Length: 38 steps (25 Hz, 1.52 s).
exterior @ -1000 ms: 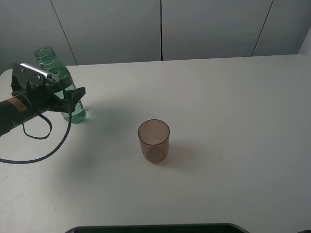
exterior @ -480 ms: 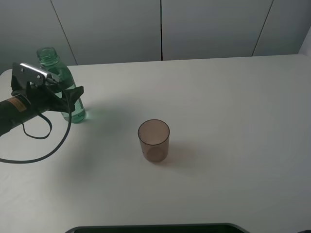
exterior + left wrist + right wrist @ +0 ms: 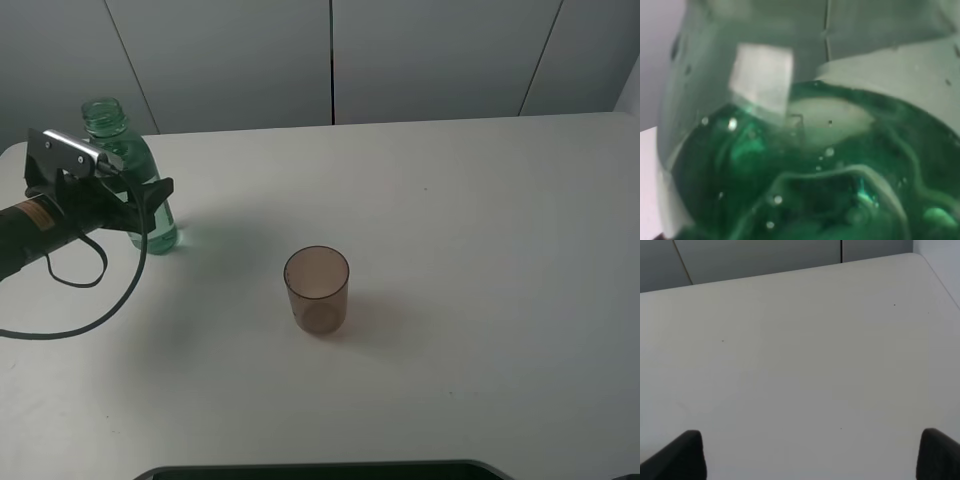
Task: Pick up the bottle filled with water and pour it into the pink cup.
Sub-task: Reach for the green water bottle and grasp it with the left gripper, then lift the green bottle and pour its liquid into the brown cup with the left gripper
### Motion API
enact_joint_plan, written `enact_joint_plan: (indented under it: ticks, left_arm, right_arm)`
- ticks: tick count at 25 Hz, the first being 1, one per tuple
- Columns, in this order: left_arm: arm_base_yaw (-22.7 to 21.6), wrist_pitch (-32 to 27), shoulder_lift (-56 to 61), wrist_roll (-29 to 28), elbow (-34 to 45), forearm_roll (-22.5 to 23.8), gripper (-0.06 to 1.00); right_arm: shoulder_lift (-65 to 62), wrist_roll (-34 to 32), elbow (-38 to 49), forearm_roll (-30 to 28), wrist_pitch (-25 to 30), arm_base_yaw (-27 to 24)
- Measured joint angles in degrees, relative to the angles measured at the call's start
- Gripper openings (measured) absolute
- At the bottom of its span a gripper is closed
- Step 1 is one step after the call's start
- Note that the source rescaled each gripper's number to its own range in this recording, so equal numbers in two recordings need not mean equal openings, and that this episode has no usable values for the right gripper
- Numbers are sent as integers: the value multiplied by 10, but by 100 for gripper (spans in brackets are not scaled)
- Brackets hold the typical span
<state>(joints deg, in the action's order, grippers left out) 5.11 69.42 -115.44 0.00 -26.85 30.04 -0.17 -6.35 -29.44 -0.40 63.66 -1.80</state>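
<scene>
Grey wall panels [image 3: 430, 60] stand behind a white table [image 3: 480, 220]. The pink cup [image 3: 317, 290] sits upright on the table with its mouth open, and it serves as the landmark. It is in the same spot as a second ago.

The bottle [image 3: 135, 160] stands well apart from the pink cup, to the cup's left and farther back, near the table's rear edge. Its base rests on the table and it has no cap. Green-tinted water fills the lower part. Compared with a second ago the base is in the same place, but the neck has swung a little toward the cup's side, so the bottle stands closer to upright.

The left gripper [image 3: 148, 196] reaches in from the side away from the cup, and its jaws clasp the bottle at mid-height. One dark finger [image 3: 163, 190] lies across the side of the bottle that faces the camera. The other finger is hidden behind the bottle. The arm has hardly moved since the earlier frames. In the left wrist view the bottle [image 3: 815, 175] fills the picture with green water and small bubbles.

A black cable [image 3: 128, 292] loops down from that arm onto the table, also well left of the cup.

The right gripper [image 3: 812, 457] hangs over bare table. Its two dark fingertips [image 3: 687, 455] are set wide apart with nothing between them.
</scene>
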Motion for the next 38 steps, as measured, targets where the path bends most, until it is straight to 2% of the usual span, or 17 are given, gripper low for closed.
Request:
enact_joint_plan:
  ticks: [9,14,20,24,26,32,34,38]
  left_arm:
    - [0,0,0,0,0,14,4]
    - [0,-4,3,-21,0,22,4]
    - [0,-44,48,-65,1,42,3]
    - [0,-40,81,-79,0,43,4]
    - [0,-40,89,-84,-10,56,4]
    - [0,-56,91,-187,-79,138,4]
    - [0,-63,91,-200,-100,160,4]
    - [13,-89,91,-206,-132,175,4]
  right_arm:
    - [0,0,0,0,0,0]
    - [0,0,0,0,0,0]
    - [0,0,0,0,0,0]
    - [0,0,0,0,0,0]
    - [0,0,0,0,0,0]
    - [0,0,0,0,0,0]
    - [0,0,0,0,0,0]
    - [0,0,0,0,0,0]
